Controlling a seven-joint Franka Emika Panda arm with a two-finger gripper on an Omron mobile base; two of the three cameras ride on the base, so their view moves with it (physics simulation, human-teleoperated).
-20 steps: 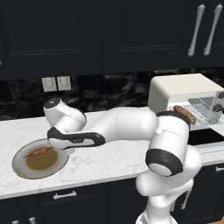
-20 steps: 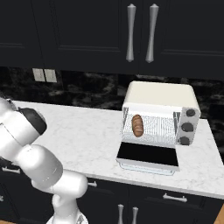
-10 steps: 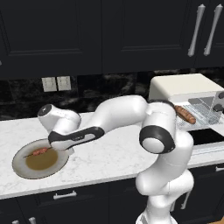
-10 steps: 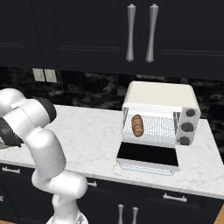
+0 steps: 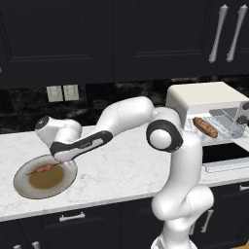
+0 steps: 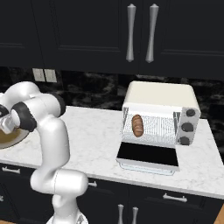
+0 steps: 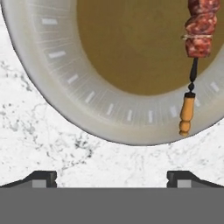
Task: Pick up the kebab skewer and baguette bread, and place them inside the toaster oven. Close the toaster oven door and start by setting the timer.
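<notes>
The kebab skewer [image 7: 199, 33] lies on a round plate [image 7: 65, 83], its pale wooden handle [image 7: 187, 114] resting on the rim; it also shows as a thin stick [image 5: 44, 168] on the plate [image 5: 19, 182]. My gripper [image 7: 112, 177] is open with nothing between its fingers, and it hovers over the marble just off the plate's rim, to the side of the skewer's handle end. The baguette bread [image 5: 204, 127] [image 6: 137, 125] lies on the wire rack inside the toaster oven [image 5: 204, 97] [image 6: 159, 98]. The toaster oven door [image 6: 148, 155] hangs open, folded down flat.
Dark knobs [image 6: 188, 127] line the oven's right side. The white marble counter [image 5: 121, 165] stretches between plate and oven. Dark cabinets hang above, and wall sockets [image 5: 63, 92] sit on the backsplash. The plate's edge [image 6: 8, 138] shows behind my arm.
The hand has edged slightly left at the plate's rim while the arm's upper links swung more upright. Skewer, baguette and oven door have not moved. The gripper stayed open.
</notes>
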